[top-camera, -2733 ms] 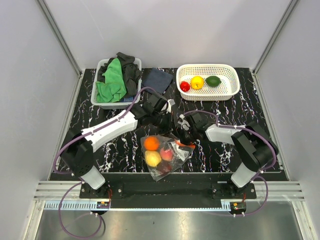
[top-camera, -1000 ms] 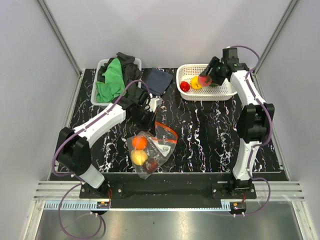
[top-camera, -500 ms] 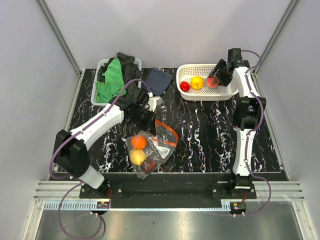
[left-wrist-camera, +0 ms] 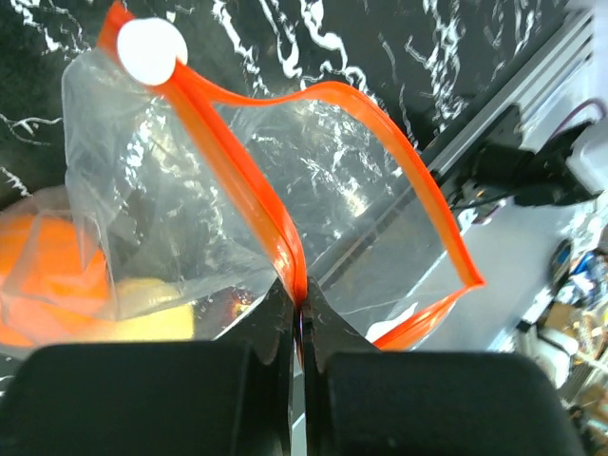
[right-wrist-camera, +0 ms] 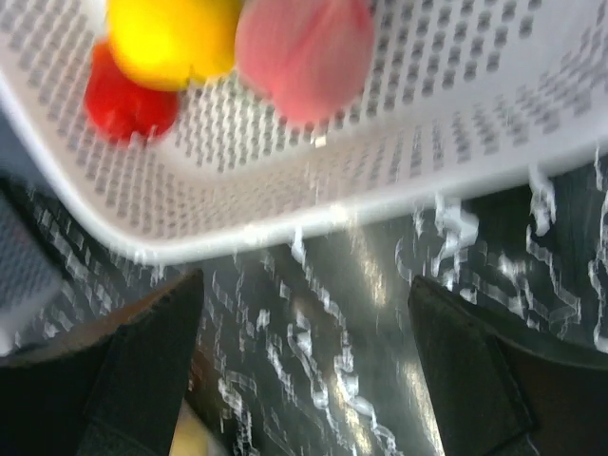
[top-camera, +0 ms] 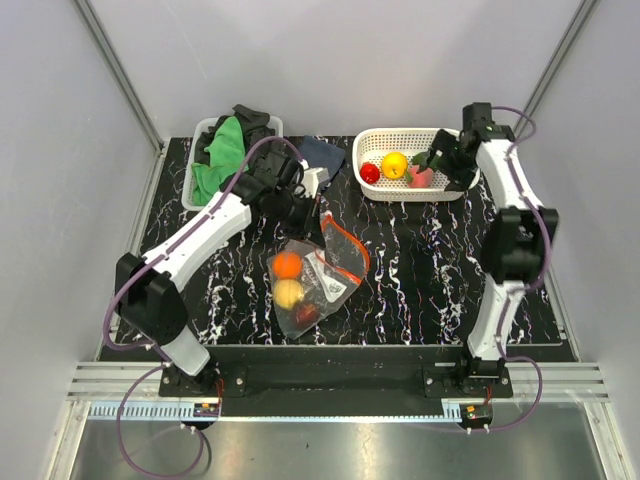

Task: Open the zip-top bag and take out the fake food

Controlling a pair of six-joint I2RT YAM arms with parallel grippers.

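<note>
Pale grey walls enclose a black tabletop (top-camera: 420, 270) veined with white. The left hand (left-wrist-camera: 297, 313) has its fingers pressed together on the red-orange zip strip (left-wrist-camera: 237, 171) of the zip-top bag (top-camera: 335, 270), pinching one lip of the mouth. The other lip bows away from it, so the bag gapes open. A white round tab (left-wrist-camera: 152, 43) sits at one end of the strip.

Seen from above, the pinched edge is held up at the bag's far end. The rest of the clear pouch rests on the tabletop near its middle. Three pieces of fake food lie inside it in a row: an orange fruit (top-camera: 288, 264), a yellow piece (top-camera: 290, 293) just nearer, and a dark red piece (top-camera: 307, 313) nearest the front edge.

The right hand (right-wrist-camera: 306, 285) is spread wide and holds nothing. It hangs at the right end of the white perforated basket (top-camera: 400, 133), at the far right of the tabletop, well apart from the bag. In the basket lie a pink fruit (right-wrist-camera: 304, 52), a yellow fruit (right-wrist-camera: 176, 38) touching it, and a red fruit (right-wrist-camera: 128, 100) beside that.

At the far left stands a pale bin (top-camera: 205, 128) heaped with green and black cloths. A dark blue cloth (top-camera: 325, 152) lies just beside it.
</note>
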